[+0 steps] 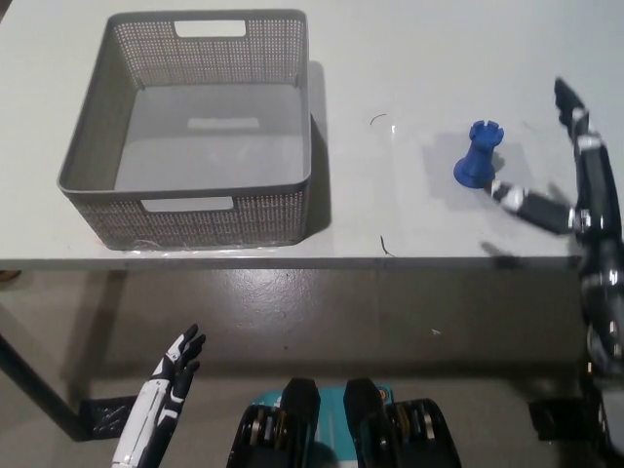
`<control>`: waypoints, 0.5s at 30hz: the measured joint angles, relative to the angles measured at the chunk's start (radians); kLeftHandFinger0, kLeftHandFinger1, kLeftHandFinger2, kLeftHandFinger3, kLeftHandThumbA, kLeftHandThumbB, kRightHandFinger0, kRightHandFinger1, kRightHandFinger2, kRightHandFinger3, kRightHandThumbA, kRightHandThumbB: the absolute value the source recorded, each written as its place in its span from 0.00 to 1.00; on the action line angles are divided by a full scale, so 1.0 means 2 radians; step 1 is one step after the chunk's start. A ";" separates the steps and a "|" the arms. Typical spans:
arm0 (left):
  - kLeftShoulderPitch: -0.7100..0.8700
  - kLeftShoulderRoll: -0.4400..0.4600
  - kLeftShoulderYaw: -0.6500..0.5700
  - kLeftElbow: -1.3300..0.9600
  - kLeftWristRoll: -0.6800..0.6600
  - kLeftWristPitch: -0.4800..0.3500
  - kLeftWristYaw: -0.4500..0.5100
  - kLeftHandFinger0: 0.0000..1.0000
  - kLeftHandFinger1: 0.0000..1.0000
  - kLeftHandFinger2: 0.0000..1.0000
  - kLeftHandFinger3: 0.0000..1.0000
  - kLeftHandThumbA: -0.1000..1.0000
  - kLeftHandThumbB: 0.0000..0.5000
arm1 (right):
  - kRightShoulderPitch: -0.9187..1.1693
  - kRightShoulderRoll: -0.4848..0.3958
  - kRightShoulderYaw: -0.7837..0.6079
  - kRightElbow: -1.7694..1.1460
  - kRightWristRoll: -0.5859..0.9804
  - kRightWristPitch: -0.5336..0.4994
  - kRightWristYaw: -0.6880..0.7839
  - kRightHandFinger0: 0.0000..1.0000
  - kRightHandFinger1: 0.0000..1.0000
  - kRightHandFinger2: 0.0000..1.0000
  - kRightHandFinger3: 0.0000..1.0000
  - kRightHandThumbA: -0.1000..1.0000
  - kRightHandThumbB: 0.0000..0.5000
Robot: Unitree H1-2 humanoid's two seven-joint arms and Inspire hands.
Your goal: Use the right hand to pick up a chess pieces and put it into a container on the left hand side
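Observation:
A blue chess rook stands upright on the white table, right of centre. My black right hand hovers over the table just right of the rook, open, fingers spread, one fingertip close to the rook's base without holding it. The grey mesh basket sits at the left of the table and is empty. My white left hand rests low at the lower left, below the table edge, open.
The table's front edge runs across the middle of the view, with grey floor below it. A dark table leg slants at the lower left. Small dark marks lie on the table between basket and rook.

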 measured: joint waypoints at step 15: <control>0.002 0.006 0.000 0.000 0.006 0.000 -0.001 1.00 1.00 1.00 1.00 1.00 0.37 | -0.191 -0.026 -0.010 0.329 0.015 0.015 -0.008 1.00 1.00 1.00 1.00 0.98 0.84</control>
